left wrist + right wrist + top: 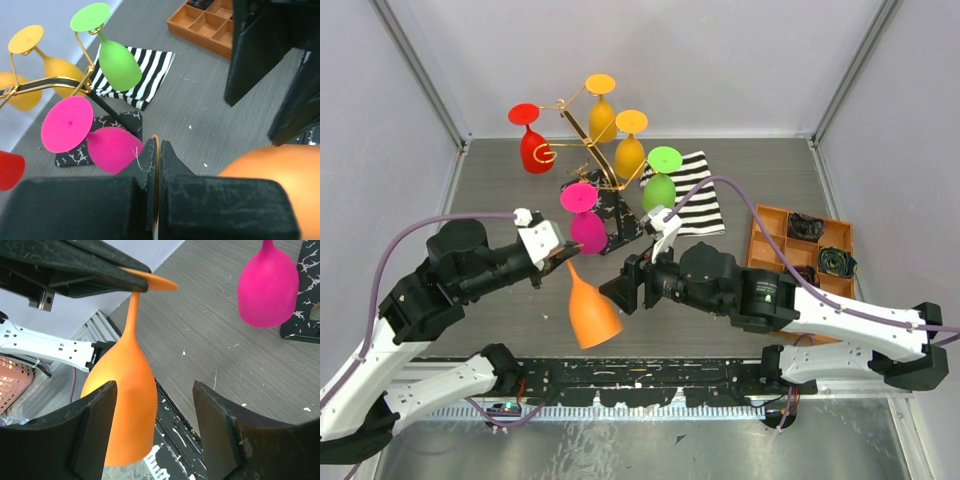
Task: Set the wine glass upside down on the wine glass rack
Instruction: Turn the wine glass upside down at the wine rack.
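Observation:
An orange wine glass (592,312) hangs upside down, bowl down, over the near table edge. My left gripper (563,262) is shut on the rim of its foot; in the left wrist view the thin orange foot edge (156,150) sits pinched between the pads. My right gripper (623,290) is open just right of the bowl; in the right wrist view the bowl (125,390) lies beside its left finger (95,430), untouched. The gold wire rack stands behind on its black veined base (625,225), carrying red, yellow, green and pink glasses.
A pink glass (586,230) hangs nearest on the rack, close to my left gripper. A green glass (659,190) hangs over a black-and-white striped cloth (700,205). An orange compartment tray (770,235) lies at the right. The black rail (650,378) runs along the near edge.

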Motion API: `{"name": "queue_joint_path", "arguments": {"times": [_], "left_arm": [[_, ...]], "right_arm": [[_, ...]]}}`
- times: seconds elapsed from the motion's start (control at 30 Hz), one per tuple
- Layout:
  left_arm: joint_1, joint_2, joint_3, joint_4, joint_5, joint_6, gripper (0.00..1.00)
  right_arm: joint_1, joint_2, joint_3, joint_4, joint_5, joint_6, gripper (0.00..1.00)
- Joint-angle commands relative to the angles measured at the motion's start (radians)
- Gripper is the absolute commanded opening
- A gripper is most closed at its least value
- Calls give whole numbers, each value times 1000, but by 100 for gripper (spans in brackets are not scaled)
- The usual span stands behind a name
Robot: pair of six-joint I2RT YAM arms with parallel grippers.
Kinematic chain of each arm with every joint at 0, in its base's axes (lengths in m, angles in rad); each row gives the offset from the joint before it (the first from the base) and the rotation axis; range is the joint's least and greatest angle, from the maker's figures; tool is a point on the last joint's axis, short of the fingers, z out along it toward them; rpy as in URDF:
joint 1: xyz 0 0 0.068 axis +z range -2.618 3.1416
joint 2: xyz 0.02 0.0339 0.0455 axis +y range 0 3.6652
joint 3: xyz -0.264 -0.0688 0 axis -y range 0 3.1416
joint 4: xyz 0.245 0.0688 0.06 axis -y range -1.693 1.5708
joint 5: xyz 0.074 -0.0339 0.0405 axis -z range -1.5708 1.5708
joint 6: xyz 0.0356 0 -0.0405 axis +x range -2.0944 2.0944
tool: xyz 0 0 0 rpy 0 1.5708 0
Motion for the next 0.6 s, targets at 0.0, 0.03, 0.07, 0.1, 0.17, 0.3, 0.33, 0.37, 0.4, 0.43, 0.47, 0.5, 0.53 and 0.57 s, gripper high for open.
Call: {"name": "queue_joint_path", "arguments": {"times": [0.0, 0.03, 0.07, 0.1, 0.17, 0.3, 0.33, 0.37, 0.4, 0.43, 0.47, 0.5, 0.53, 0.57], "left_arm": [[-18, 4, 42, -3, 45, 3, 0], [-18, 2, 44, -3, 56, 2, 0], [-18, 0, 46, -5, 67, 1, 0], [-19, -2, 48, -10, 81, 3, 0], [-21, -7, 53, -20, 115, 5, 0], [-22, -14, 59, -19, 207, 5, 0], [-23, -13, 62, -17, 232, 2, 0], [-23, -13, 64, -10, 260, -2, 0], [-23, -13, 64, -2, 286, -11, 0], [-22, -13, 65, 9, 313, -17, 0], [-23, -13, 64, 20, 336, -26, 0], [-22, -13, 64, 30, 356, -32, 0], [-23, -13, 66, 37, 383, -37, 0], [-23, -13, 67, 44, 400, -44, 0]], "right_arm": [[-19, 26, 70, 98, -19, -44, 65], [-23, 23, 70, 102, -14, -101, 64], [-24, 16, 67, 108, -9, -174, 64], [-25, 3, 57, 123, -12, -247, 64], [-25, -38, 17, 178, -57, -393, 67], [-25, -128, -133, 365, -177, -643, 70], [-24, -144, -174, 426, -197, -688, 69], [-25, -155, -213, 482, -218, -735, 69], [-24, -163, -245, 533, -235, -777, 67], [-25, -166, -278, 593, -252, -809, 64], [-24, -168, -320, 651, -264, -848, 62], [-25, -170, -348, 715, -278, -871, 60], [-25, -167, -369, 771, -285, -883, 57], [-24, -161, -379, 806, -294, -892, 54]]}}
